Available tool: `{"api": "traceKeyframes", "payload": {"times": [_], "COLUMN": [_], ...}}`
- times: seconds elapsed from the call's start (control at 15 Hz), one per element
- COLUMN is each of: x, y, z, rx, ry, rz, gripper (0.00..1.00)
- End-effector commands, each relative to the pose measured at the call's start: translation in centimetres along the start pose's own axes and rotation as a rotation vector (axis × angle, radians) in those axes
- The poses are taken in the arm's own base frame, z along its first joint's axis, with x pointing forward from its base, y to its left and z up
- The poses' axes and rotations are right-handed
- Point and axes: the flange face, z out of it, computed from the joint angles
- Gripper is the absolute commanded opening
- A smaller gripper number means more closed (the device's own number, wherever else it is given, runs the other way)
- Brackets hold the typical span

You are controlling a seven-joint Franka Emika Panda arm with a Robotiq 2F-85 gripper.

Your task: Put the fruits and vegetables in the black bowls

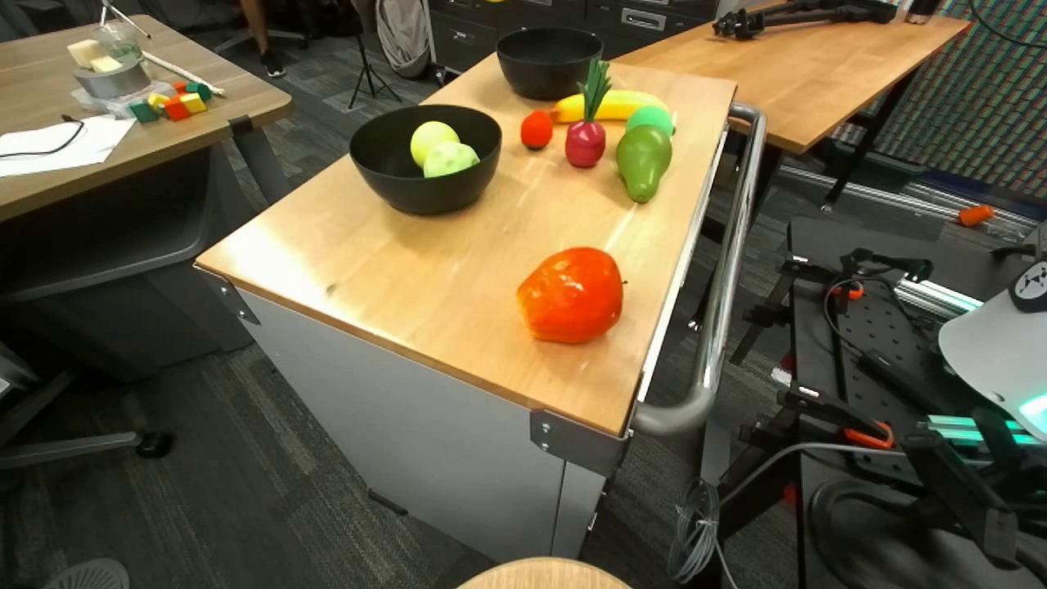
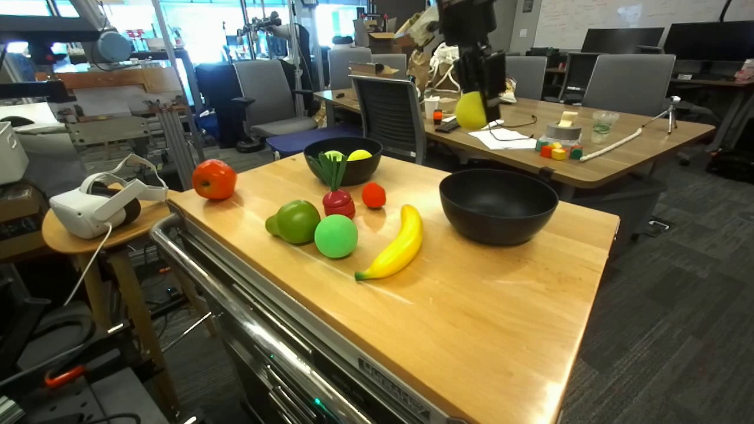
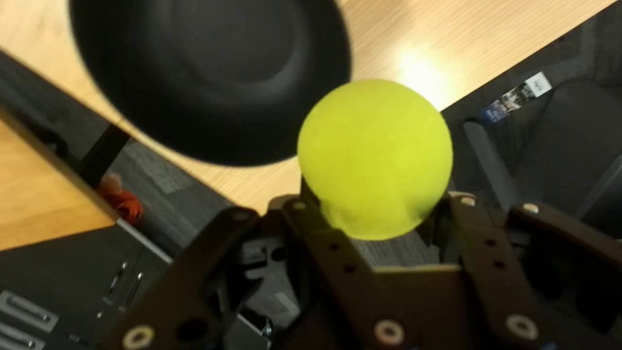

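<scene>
Pinching a yellow-green ball (image 3: pixel 374 150) in the gripper (image 3: pixel 375 211), likely mid-placement; next, centre over the nearer black bowl (image 3: pixel 218 68), lower, release.

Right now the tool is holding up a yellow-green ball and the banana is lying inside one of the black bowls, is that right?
Not quite. The banana's place is wrong: it lies on the wooden tabletop, as both exterior views show. The rest is right: the tool is holding up a yellow-green ball.
</scene>
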Motion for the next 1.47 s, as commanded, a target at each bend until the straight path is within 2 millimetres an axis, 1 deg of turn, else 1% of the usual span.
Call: {"api": "traceKeyframes", "payload": {"times": [0.0,0.13,0.47,0.6,0.67,0.73,0.8,0.87,1.0,1.13,1.27,1.33,1.4], "x": [1.3,1.0,-2.6,-3.6,-4.0,-4.4,-4.7,-5.0,-5.3,-5.5,-7.3,-8.7,-10.0], "y": [2.7,2.9,2.7,2.7,2.7,2.5,2.4,2.2,2.0,2.1,1.8,1.5,1.3], "z": [-0.7,0.5,4.9,6.0,6.2,5.9,5.6,4.6,2.8,0.4,-3.0,-4.3,-5.2], "rx": [-0.079,-0.126,-0.202,-0.223,-0.228,-0.222,-0.212,-0.181,-0.16,-0.166,-0.037,-0.006,0.019], "ry": [0.109,0.125,0.067,0.055,0.055,0.049,0.046,0.043,0.081,0.137,0.112,0.099,0.079], "rz": [-0.082,-0.091,-0.125,-0.126,-0.13,-0.136,-0.149,-0.167,-0.181,-0.197,-0.244,-0.283,-0.325], "gripper": [0.19,0.19,0.19,0.19,0.69,0.7,0.76,0.85,1.0,1.0,1.0,1.0,1.0]}}
